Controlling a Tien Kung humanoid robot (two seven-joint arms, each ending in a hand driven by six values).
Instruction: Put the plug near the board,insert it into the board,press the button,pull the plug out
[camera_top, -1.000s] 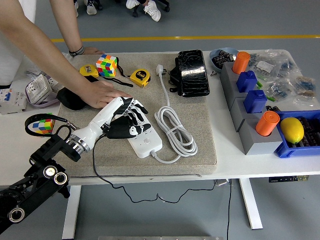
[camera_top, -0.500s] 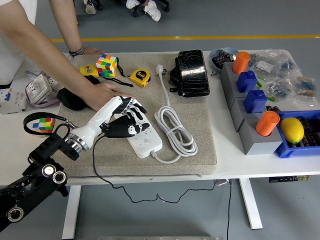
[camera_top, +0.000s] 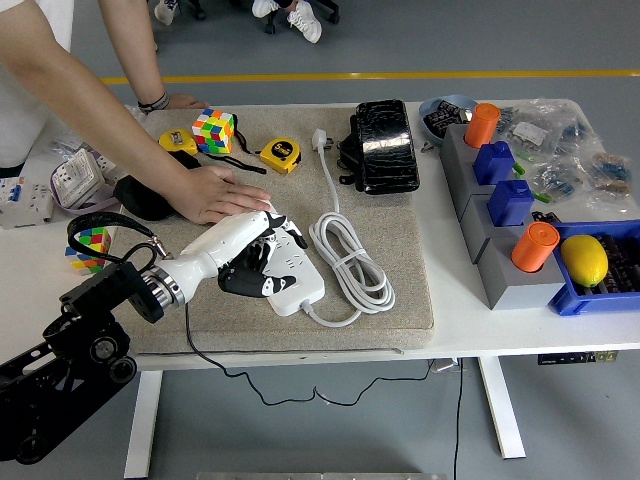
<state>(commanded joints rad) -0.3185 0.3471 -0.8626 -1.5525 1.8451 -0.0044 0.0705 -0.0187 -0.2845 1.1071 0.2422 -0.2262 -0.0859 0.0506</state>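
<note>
Head view: the robot's white-and-black left hand (camera_top: 250, 255) lies over the near end of the white rectangular power strip (camera_top: 290, 280) on the grey felt mat (camera_top: 400, 270), fingers curled over the strip. A person's hand (camera_top: 215, 192) rests flat on the mat just behind it. The strip's white coiled cable (camera_top: 350, 262) lies beside it on the mat.

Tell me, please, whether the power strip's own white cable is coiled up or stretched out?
Coiled. The white cable lies in looped turns on the mat beside the power strip, with one strand running up to its plug.
</note>
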